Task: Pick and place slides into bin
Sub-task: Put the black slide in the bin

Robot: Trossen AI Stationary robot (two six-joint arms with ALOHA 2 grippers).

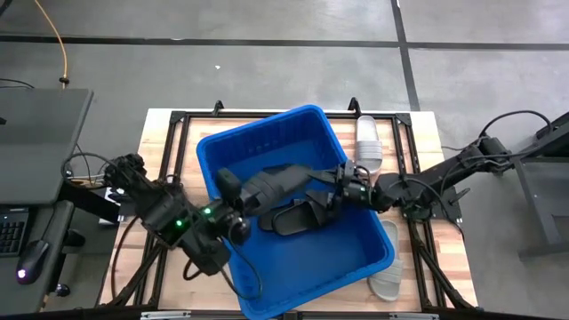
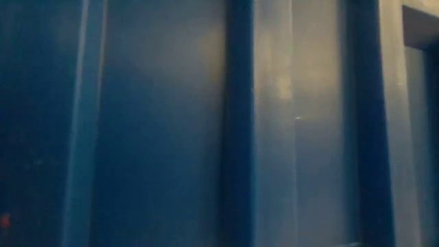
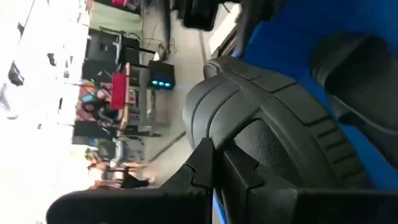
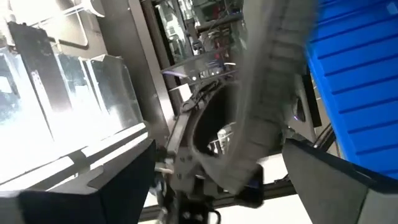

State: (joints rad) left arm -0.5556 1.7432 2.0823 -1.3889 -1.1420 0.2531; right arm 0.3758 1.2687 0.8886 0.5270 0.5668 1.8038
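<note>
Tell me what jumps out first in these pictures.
The big blue bin dominates the table's middle, with both arms reaching into it. The left gripper holds a black slide over the bin, above another black slide lying inside. Two pale slides lie outside on the table: one past the bin's far corner, one by its right wall.

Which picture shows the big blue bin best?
The high view: it looks straight down on the whole bin, with black slides inside and both grippers over it. The low view shows only one ribbed blue wall, filling the picture. The left and right wrist views each catch just a blue part of it.
</note>
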